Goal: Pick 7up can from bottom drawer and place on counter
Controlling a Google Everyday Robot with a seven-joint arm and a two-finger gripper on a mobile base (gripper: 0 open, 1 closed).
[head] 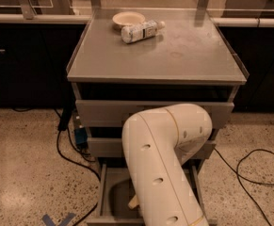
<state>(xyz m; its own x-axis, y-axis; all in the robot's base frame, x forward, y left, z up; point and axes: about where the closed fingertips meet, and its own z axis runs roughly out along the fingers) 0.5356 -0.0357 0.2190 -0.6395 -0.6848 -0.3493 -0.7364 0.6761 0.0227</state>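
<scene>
The bottom drawer (113, 195) is pulled out at the foot of the grey cabinet, and its grey floor shows on the left. My white arm (165, 173) reaches down into it and covers most of it. Only a pale tip of my gripper (133, 202) shows at the arm's left edge, low inside the drawer. The 7up can is hidden behind the arm. The counter (183, 55) is the flat grey top of the cabinet, well above the gripper.
A clear bottle with a white label (141, 31) lies on its side at the back of the counter, next to a shallow pale bowl (128, 19). Two upper drawers (103, 114) are closed. Black cables (254, 171) lie on the floor on both sides.
</scene>
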